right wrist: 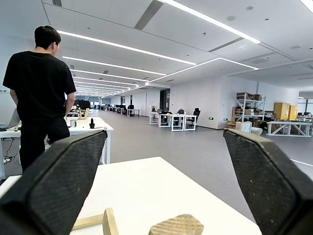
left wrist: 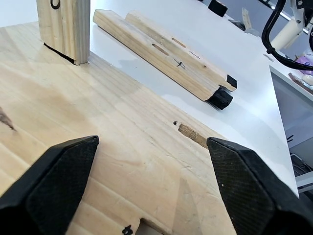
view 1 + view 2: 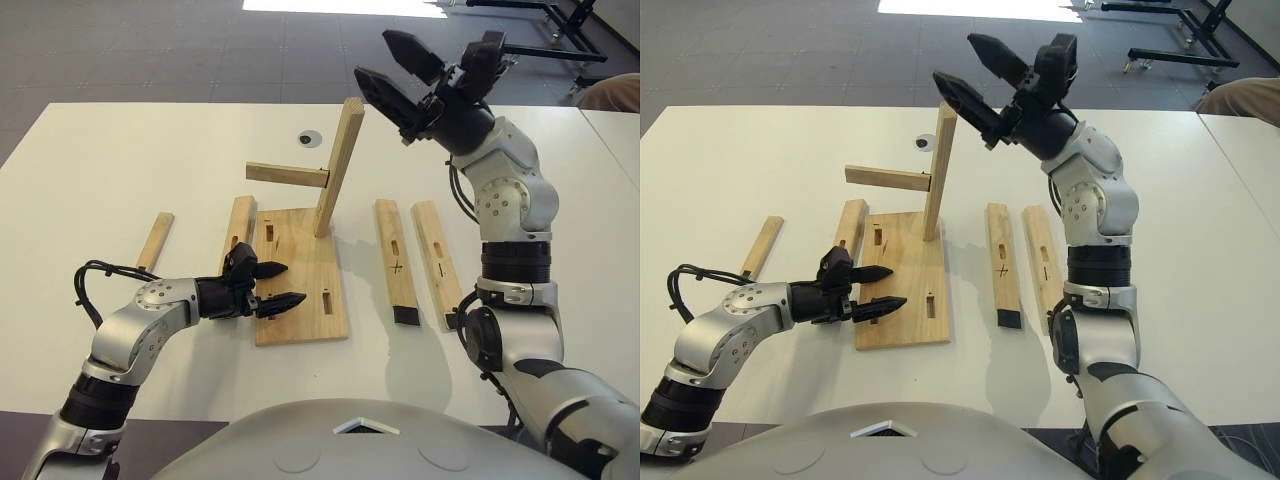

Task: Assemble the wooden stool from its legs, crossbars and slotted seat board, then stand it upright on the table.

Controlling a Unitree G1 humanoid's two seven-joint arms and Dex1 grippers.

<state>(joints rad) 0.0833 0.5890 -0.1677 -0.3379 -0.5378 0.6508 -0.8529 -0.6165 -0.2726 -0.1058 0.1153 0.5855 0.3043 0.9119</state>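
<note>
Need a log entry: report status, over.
Left gripper open, low over seat board. Right gripper open, above the upright leg with its crossbar. Four loose pieces lie flat beside the board.

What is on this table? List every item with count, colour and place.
table: one, white, under everything.
seat board: one, light wood, slotted, flat mid-table.
upright leg: one, light wood, standing on the board's far right corner.
crossbar: one, light wood, joined to the upright leg, pointing left.
right loose pieces: two, light wood, black near ends, side by side right of the board.
left loose pieces: two, light wood, lying left of the board.
grommet: one, grey, table's far side.
left hand: one, black, open, over the board's near left edge.
right hand: one, black, open, above the upright leg's top.
</note>
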